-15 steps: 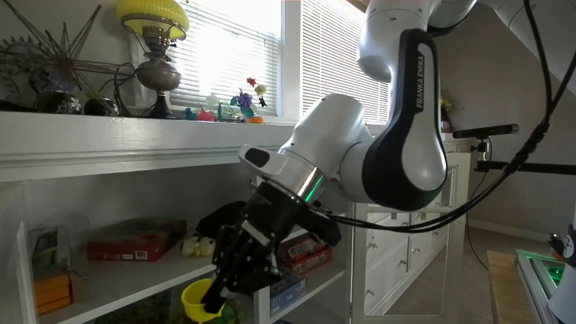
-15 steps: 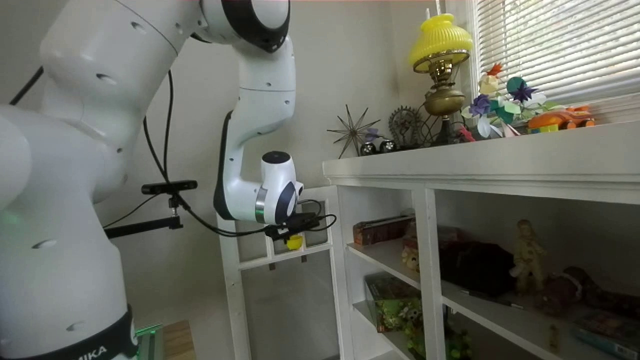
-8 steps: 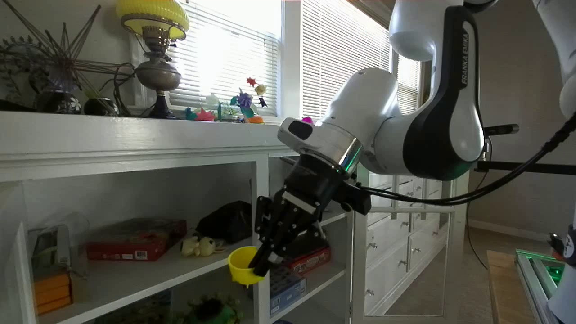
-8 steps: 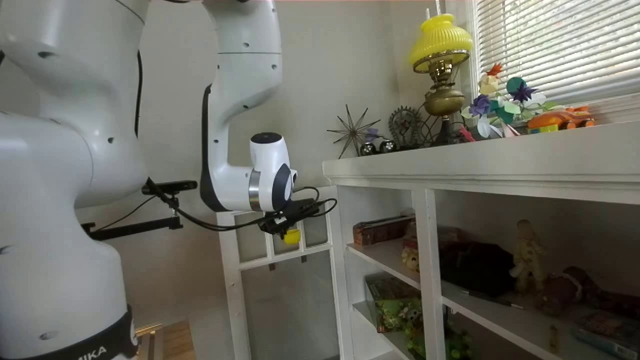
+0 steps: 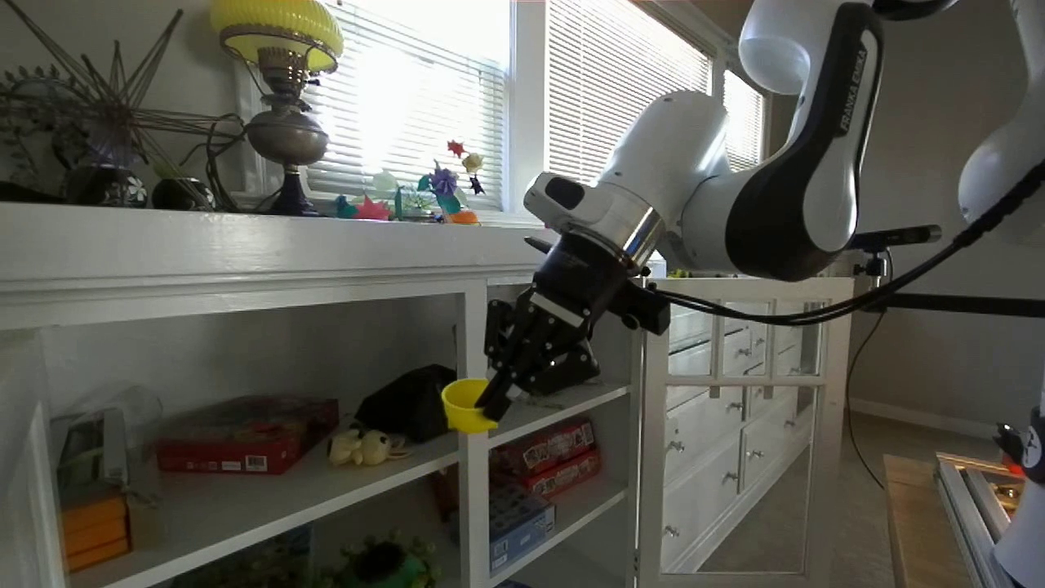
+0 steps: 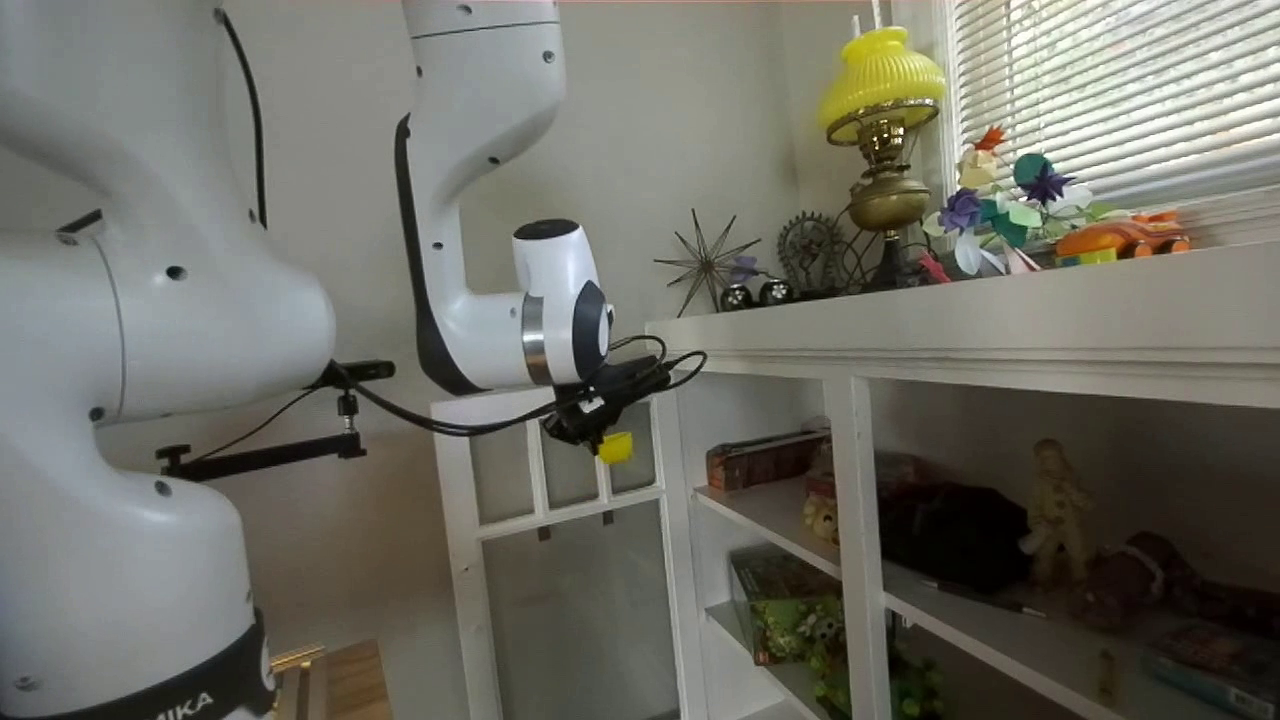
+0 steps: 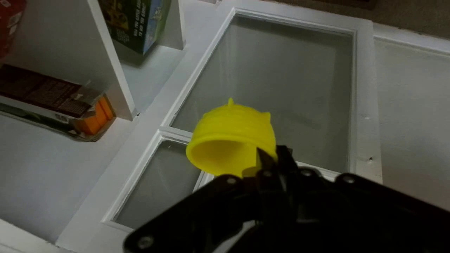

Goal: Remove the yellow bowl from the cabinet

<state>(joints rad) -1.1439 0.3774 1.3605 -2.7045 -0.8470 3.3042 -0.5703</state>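
The yellow bowl (image 5: pixel 465 406) hangs in the air in front of the white cabinet (image 5: pixel 475 327). My gripper (image 5: pixel 492 402) is shut on one side of its rim. In the wrist view the bowl (image 7: pixel 233 123) is tilted, with its opening toward my gripper (image 7: pixel 273 156). One finger is inside the bowl and the other is outside against its wall. In an exterior view the bowl (image 6: pixel 616 447) is outside the cabinet (image 6: pixel 853 480), with the gripper (image 6: pixel 602 446) above it to the left. The inner bottom of the bowl is partly hidden.
An open glazed cabinet door (image 5: pixel 743 380) stands out beside the gripper and shows behind the bowl in the wrist view (image 7: pixel 365 105). Shelves hold a red box (image 5: pixel 224 457), a plush toy (image 5: pixel 363 447) and a dark cloth (image 5: pixel 412 408). A lamp (image 6: pixel 885 80) stands on top.
The gripper has risen with the bowl in its grip and moved right in the first exterior view, ending higher before the cabinet. It stays shut on the bowl throughout.
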